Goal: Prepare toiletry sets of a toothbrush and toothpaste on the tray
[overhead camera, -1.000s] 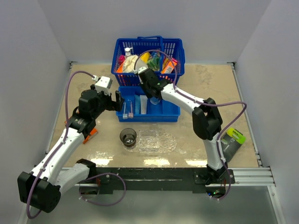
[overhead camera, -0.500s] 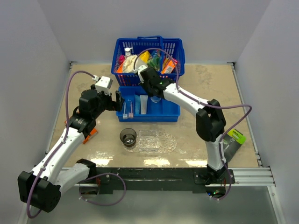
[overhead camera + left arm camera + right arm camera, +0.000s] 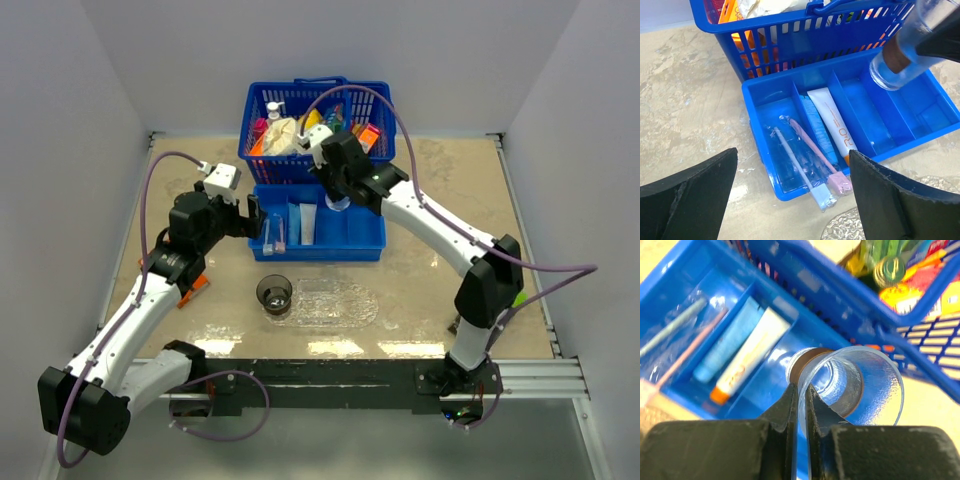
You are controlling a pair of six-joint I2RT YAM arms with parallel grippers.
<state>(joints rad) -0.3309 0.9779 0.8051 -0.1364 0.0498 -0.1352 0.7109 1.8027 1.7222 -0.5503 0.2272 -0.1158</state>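
Risk: right gripper (image 3: 801,390) pinches clear plastic cup (image 3: 855,385) by one rim wall only, jaws nearly closed on it, above blue divided bin (image 3: 756,107). The cup could twist out and drop. Meanwhile left gripper (image 3: 792,197) jaws are spread wide, empty. Wrapped toothbrushes (image 3: 807,145) and white toothpaste tube (image 3: 832,122) sit in bin's left compartments, not on clear oval tray (image 3: 335,302). Rim pinch shows only in right wrist view; whole tray only from top.

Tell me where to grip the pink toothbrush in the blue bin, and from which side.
Grip the pink toothbrush by its broad pink end, which rests up on the divided bin's near rim. Come from above on the near side, jaws across the stick: the shaft lies low in the compartment, close against the other toothbrush and the divider.
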